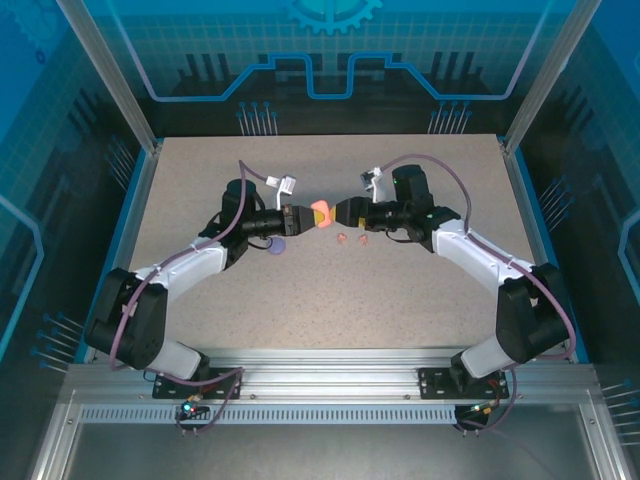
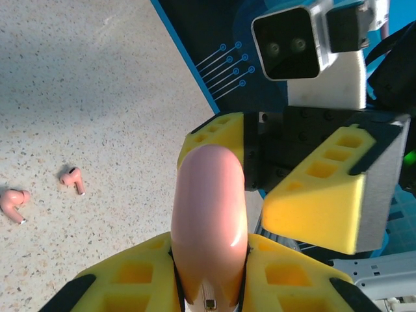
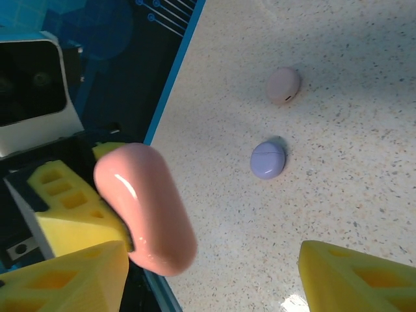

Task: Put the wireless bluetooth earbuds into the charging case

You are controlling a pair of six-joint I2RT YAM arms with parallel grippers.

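White-and-black arm links point(image 1: 480, 255) are trailed by purple cables point(image 1: 440, 158); the left gripper point(image 1: 300, 216) and right gripper point(image 1: 342, 213) are fitted with yellow cut-out pads point(image 2: 325, 195).

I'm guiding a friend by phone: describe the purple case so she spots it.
Near the middle of the speckled table, the left gripper holds a coral case. On the tabletop by that gripper lies the purple case, lilac, unlike the pale pink case beside it.

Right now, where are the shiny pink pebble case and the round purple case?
The shiny pink pebble case point(image 2: 209, 214): left wrist view, its glossy middle.
The round purple case point(image 3: 268, 160): right wrist view, middle of its top.
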